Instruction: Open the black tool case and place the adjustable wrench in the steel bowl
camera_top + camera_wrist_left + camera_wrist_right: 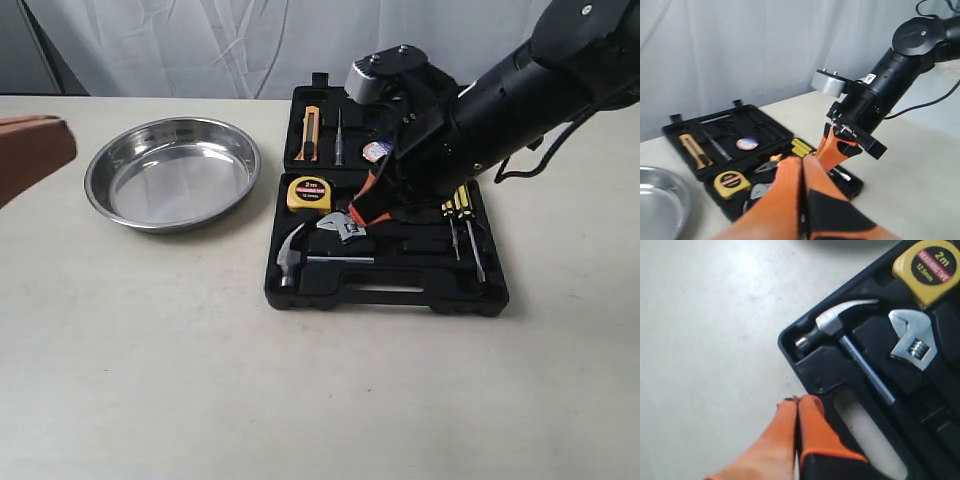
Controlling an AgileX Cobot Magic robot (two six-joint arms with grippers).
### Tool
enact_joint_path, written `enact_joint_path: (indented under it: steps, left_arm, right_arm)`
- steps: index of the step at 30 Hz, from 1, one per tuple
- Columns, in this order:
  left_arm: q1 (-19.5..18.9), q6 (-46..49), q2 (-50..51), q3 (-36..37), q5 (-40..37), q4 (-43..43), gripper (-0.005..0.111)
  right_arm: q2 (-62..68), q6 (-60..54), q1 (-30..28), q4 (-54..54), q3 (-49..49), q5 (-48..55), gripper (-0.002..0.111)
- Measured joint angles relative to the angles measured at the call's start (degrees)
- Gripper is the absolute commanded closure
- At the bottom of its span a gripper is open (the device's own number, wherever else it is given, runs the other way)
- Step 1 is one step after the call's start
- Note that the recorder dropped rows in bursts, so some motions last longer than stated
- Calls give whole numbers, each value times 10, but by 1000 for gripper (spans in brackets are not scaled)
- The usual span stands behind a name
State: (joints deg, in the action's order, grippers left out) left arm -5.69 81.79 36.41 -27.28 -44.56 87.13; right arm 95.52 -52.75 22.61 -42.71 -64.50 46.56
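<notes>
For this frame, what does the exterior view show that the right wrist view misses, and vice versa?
Exterior only: the whole steel bowl, empty, and the yellow-handled screwdrivers. Right wrist only: the right end effector, fingertips pressed together, above the case. Both: the open black tool case holding hammer, tape measure and adjustable wrench.

Bright, soft, even light; both wrist views are partly blurred.
The steel bowl (172,172) shows pale glare on its floor and casts a faint shadow to its near right, and a thin soft shadow edges the black tool case (470,295). The whole left wrist view is smeared, the left gripper (802,159) most of all. In the right wrist view the hammer head (832,320) glints sharply, while the right gripper (797,401) is unfocused.
</notes>
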Motion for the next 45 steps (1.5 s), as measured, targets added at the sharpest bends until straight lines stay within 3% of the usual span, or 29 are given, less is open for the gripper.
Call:
enact_joint_path:
  steps: [6,10,17,20,26,31,35,40,45]
  left_arm:
    - [0,-241,-94,1,116,-231,107]
    - [0,-356,-113,1,153,-301,107]
    - [0,-392,-114,1,160,-321,107]
    - [0,-394,-114,1,160,-331,107]
    - [0,-394,-114,1,160,-342,107]
    - [0,-394,-114,1,160,-347,107]
    - [0,-394,-114,1,160,-352,107]
    - [0,-394,-114,1,160,-356,107]
    - [0,-394,-114,1,160,-357,107]
  right_arm:
    - [38,-23,0,-11,0,-89,109]
    - [67,-26,0,-11,-9,-124,109]
    - [126,-26,17,-13,-106,-87,109]
    - [154,-9,31,-6,-161,-145,109]
    - [202,189,9,165,-266,-266,109]
    - [219,432,-40,423,-327,-159,109]
    - [226,503,-72,527,-346,7,109]
    - [230,448,-83,467,-346,184,109]
    - [230,347,-70,304,-346,228,109]
